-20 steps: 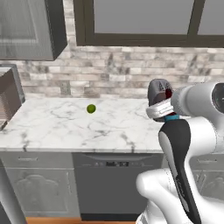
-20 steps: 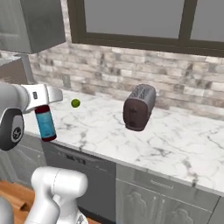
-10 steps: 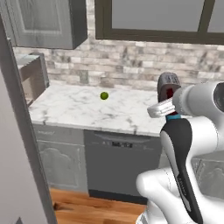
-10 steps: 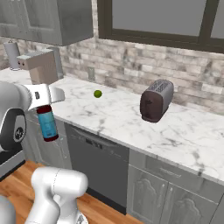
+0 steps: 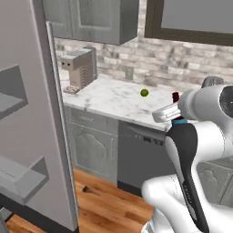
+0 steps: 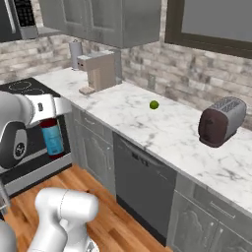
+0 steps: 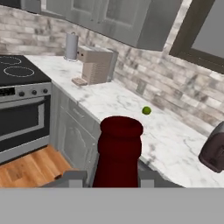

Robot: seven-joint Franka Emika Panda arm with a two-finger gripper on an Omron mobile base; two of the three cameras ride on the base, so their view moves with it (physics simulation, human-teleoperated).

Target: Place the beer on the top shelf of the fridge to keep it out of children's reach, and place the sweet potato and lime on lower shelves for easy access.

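My gripper [image 6: 49, 117] is shut on the beer [image 6: 52, 139], a dark red bottle with a blue label that hangs upright from the hand above the wooden floor. The beer's neck [image 7: 119, 151] rises between the two fingertips [image 7: 73, 178] in the hand view, and its cap [image 5: 175, 96] pokes up behind the white hand in the left base view. The lime [image 5: 144, 93] [image 6: 154, 104] [image 7: 146, 110] lies on the marble counter, far from the gripper. The fridge's open door [image 5: 32, 118] with narrow racks stands at the left. The sweet potato and the fridge's shelves are out of view.
A coffee machine [image 6: 101, 71] stands on the marble counter [image 6: 147, 123], and a dark toaster [image 6: 221, 121] sits at its right. A stove [image 7: 17, 76] adjoins the counter's left end. A dishwasher [image 5: 139, 154] is below the counter. Wooden floor [image 5: 104, 195] lies between me and the cabinets.
The whole picture has shifted: the base has backed away from the counter and turned left, bringing the fridge door, coffee machine and stove into view. The beer stays in the gripper.
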